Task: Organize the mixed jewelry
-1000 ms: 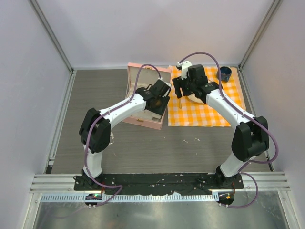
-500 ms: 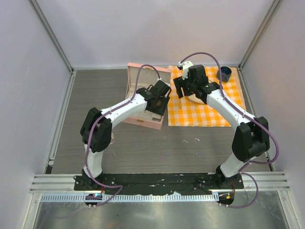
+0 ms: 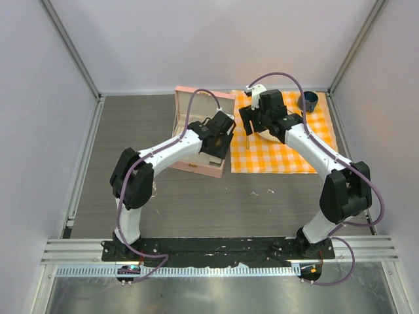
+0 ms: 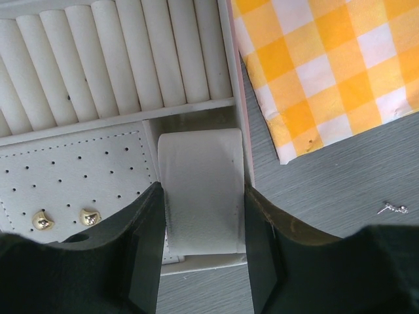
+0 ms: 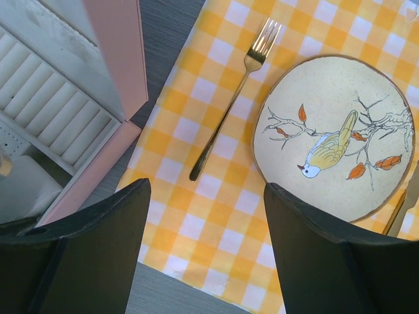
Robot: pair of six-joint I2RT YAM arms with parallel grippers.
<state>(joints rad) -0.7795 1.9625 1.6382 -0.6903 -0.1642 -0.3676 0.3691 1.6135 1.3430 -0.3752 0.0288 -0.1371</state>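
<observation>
Fingers (image 4: 141, 248) of the left gripper (image 4: 201, 196) are about half open with a white roll cushion between them, hanging over the open pink case (image 4: 237, 98). The cushion (image 4: 200, 190) lies in its own narrow compartment. Two gold studs (image 4: 43, 221) sit in the perforated pad (image 4: 78, 170) just outside the left finger, and the ring rolls (image 4: 118, 59) lie ahead of the fingertips. Outside the right finger, a tiny silvery piece (image 4: 393, 209) rests on the grey table (image 4: 327, 190), close to the corner of the checked cloth (image 4: 327, 65) and apart from the case. The right gripper (image 5: 206, 190) is spread and empty, above the cloth. A gold-coloured fork (image 5: 229, 104) lies ahead of the gap, the bird plate (image 5: 334, 137) ahead of the right finger, the case wall beyond the left finger. In the top view, pale bits (image 3: 270, 191) lie loose on the table, well behind both sets of fingers, towards the arm bases.
</observation>
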